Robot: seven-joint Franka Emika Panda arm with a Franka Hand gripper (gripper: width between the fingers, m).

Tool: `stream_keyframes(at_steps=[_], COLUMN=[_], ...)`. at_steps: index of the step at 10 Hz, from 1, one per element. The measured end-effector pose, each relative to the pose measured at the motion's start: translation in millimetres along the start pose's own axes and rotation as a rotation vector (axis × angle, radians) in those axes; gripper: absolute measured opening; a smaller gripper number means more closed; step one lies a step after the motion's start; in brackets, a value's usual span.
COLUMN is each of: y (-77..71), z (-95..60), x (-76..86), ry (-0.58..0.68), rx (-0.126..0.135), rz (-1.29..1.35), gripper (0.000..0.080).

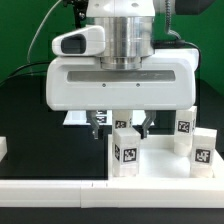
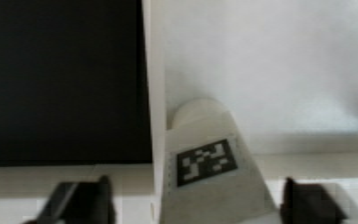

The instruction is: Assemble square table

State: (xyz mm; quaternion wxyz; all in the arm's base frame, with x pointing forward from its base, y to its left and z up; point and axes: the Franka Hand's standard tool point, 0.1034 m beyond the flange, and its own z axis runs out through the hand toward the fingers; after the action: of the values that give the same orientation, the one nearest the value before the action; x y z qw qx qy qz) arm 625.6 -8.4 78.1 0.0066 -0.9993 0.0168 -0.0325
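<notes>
The square table top [image 1: 157, 160] lies flat at the exterior view's right, with white tagged legs standing upright on it: one at the front [image 1: 126, 156] and two on the right [image 1: 185, 124], [image 1: 203, 151]. My gripper [image 1: 122, 128] hangs right over the top's near-left corner. Its fingers [image 1: 97, 126] straddle a tagged white leg [image 1: 122, 122]. In the wrist view this leg [image 2: 206, 150] stands between the dark fingertips [image 2: 78, 202] of the gripper [image 2: 197, 205], with a gap on each side. The jaws are open. The top [image 2: 300, 70] fills one side of that view.
A long white bar [image 1: 50, 190] runs along the front edge. The marker board [image 1: 75, 118] lies behind the gripper on the black table [image 1: 25, 120]. A small white block [image 1: 3, 148] sits at the exterior view's far left.
</notes>
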Motion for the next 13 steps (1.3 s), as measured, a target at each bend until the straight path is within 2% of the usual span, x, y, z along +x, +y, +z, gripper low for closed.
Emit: stream_keyframes(at_steps=[1, 2, 5, 8, 9, 10, 12, 13], y=[-0.6, -0.7, -1.8, -9.0, -11.9, -16.9, -9.9, -12.1], z=[0.1, 0.1, -0.1, -0.1, -0.1, -1.6, -1.1, 0.0], x=[-0.1, -0.1, 0.4, 1.6, 1.9, 2.7, 4.1, 3.6], ry=[0.0, 0.0, 0.003, 0.009, 0.003, -0.016, -0.027, -0.031], rx=[0.002, 0.002, 0.002, 0.004, 0.022, 0.022, 0.032, 0.033], rz=[0.084, 0.172, 0.392, 0.834, 1.049, 1.171, 1.226, 1.293], gripper=[0.041, 0.0284, 0.0284, 0.0284, 0.0284, 0.0284, 0.0284, 0.0284])
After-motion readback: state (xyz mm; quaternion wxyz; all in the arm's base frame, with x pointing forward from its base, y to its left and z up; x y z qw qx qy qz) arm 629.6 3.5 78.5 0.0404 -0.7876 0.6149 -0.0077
